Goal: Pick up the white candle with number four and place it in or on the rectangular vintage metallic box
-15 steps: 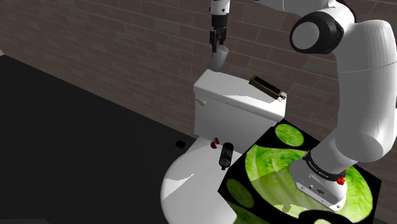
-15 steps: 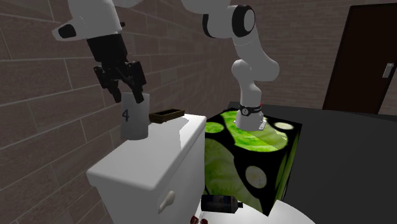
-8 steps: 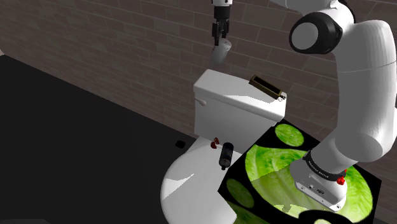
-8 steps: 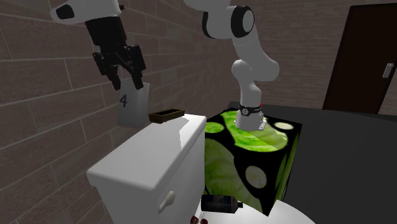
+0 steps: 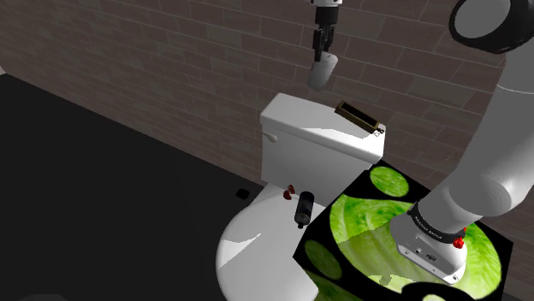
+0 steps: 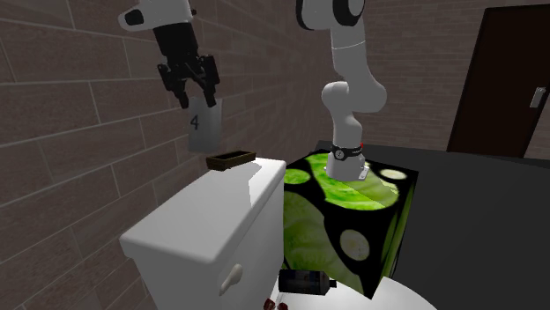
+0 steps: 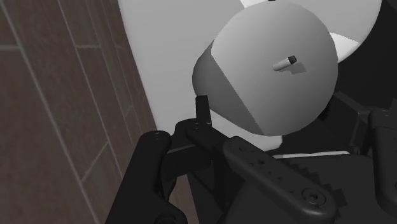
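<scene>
Now the candle [image 5: 322, 73] is pinched at its wick end by the gripper [image 5: 322, 51]. It is held in the air above the tank [image 5: 299, 115], at the shoulder view's left of the box [image 5: 359, 118]. Its long axis is kept nearly upright and slightly tilted, with the wick toward the hand. It is judged light, stiff and smooth, perhaps slippery, so a grip across the upper side wall is favoured.

The shoulder view looks down from beside the stand [image 5: 359, 224] across the toilet tank [image 5: 308, 137] to the brick wall [image 5: 128, 60]. The second exterior view sits low and near at the tank's other end, facing the stand; both share these. The wrist view looks down, close on the candle [image 7: 273, 70].
</scene>
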Tool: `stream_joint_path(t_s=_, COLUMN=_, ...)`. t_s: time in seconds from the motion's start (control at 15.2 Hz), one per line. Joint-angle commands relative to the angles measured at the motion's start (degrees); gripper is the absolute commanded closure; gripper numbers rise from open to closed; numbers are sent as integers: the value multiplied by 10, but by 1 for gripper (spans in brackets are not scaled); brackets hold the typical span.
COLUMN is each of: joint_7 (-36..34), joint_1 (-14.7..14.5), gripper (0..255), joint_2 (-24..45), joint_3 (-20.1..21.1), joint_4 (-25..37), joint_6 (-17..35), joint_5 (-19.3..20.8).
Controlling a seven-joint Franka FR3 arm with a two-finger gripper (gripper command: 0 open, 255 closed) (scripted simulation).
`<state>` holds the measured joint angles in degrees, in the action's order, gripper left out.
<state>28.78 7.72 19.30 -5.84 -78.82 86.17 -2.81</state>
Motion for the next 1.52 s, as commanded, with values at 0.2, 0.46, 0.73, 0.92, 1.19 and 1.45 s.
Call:
stream_joint_path(t_s=0.2, joint_7=43, joint_1=23, gripper=255, joint_2=-94, joint_3=-19, joint_4=-119, joint_6=24, joint_5=15)
stream_joint_path(t_s=0.46, joint_7=78, joint_1=41, gripper=255, joint_2=-156, joint_3=-36, joint_4=-187, joint_6=31, joint_5=29)
stream_joint_path(t_s=0.73, joint_7=114, joint_1=60, gripper=255, joint_2=-210, joint_3=-55, joint_4=-240, joint_6=32, joint_5=46)
stream_joint_path(t_s=0.92, joint_7=136, joint_1=72, gripper=255, joint_2=-239, joint_3=-67, joint_4=-266, joint_6=31, joint_5=58)
stream_joint_path(t_s=1.19, joint_7=135, joint_1=73, gripper=255, joint_2=-238, joint_3=-67, joint_4=-297, joint_6=62, joint_5=58)
stream_joint_path(t_s=1.45, joint_7=135, joint_1=73, gripper=255, joint_2=-236, joint_3=-68, joint_4=-325, joint_6=92, joint_5=57)
